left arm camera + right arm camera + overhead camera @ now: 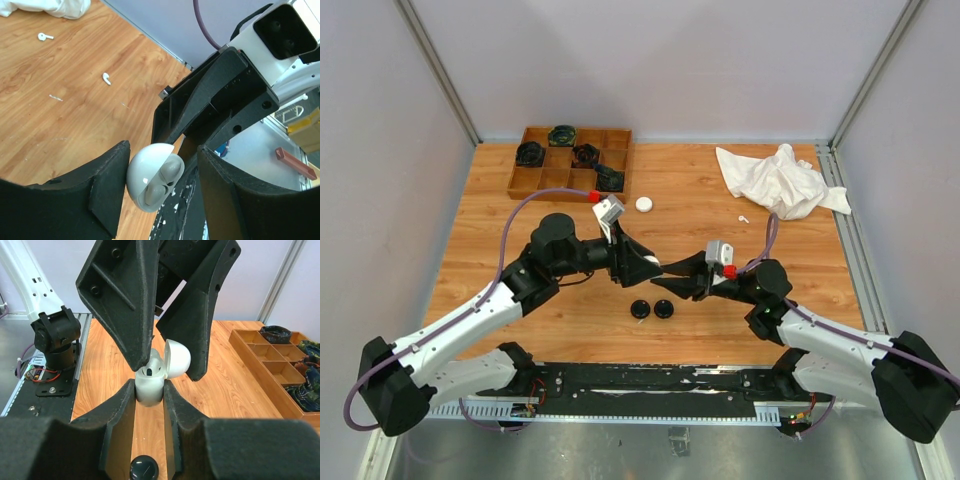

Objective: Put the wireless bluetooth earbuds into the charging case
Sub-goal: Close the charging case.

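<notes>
So: the right gripper [149, 396] is clamped on the base of the white charging case [148, 386] and holds it clear of the table [480, 220] mid-workspace, with the hinged lid [177, 356] flipped open. That reads as a fixture grip, giving the other arm a steady target. The left gripper [162, 160] faces it nose to nose, fingers apart and straddling the lid. One finger [107, 190] sits against the dome and the other shows a gap, so nothing is gripped on that side. My guess is it's set to nudge the lid shut or press something home; can't say which. Inside the case, the left wrist view shows two rounded grey shapes in the wells, and the right wrist view shows a white piece with a dark spot. Probably seated buds, but too small to be sure. Outward: a white earbud [106, 78] lies loose on the wood, and a second white earbud [45, 36] is near the crumpled white cloth [780, 178], both well apart from the case. Two black pucks [640, 309] sit almost under the meeting point, and a white puck [644, 204] lies beyond the left arm. A wooden tray [542, 180] with dark cloth bundles sits at the far left. Obstruction: both finger sets crowd the case, leaving little room around the lid.
</notes>
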Robot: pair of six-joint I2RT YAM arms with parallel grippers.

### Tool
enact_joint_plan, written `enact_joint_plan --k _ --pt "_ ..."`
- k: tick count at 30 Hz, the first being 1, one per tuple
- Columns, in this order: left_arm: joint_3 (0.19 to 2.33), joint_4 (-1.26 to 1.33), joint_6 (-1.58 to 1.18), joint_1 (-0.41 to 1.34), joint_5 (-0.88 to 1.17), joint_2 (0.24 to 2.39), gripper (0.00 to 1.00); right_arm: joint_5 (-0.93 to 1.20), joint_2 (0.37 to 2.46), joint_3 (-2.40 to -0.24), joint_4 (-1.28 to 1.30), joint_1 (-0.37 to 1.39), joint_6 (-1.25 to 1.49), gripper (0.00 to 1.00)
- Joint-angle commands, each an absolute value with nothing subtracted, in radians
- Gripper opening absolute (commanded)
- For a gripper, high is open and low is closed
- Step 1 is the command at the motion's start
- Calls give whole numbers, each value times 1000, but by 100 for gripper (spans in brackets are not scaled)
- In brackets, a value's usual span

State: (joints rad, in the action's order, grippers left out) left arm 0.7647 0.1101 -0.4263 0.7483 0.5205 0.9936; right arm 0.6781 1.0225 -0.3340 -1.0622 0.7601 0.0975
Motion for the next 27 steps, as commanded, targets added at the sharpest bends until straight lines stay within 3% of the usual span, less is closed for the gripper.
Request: enact_joint_plan --k 1,14,22,27 --pt "794 81 -420 744 578 992 60 683 1003 -364 -1080 720 114 1" --pt "792 68 -410 744 546 936 60 661 1004 -364 -944 677 127 1" --pt "839 -165 -415 742 63 915 71 472 945 -452 -446 634 135 2" --pt "857 -334 -436 729 -190 932 83 403 950 -489 -214 596 170 3"
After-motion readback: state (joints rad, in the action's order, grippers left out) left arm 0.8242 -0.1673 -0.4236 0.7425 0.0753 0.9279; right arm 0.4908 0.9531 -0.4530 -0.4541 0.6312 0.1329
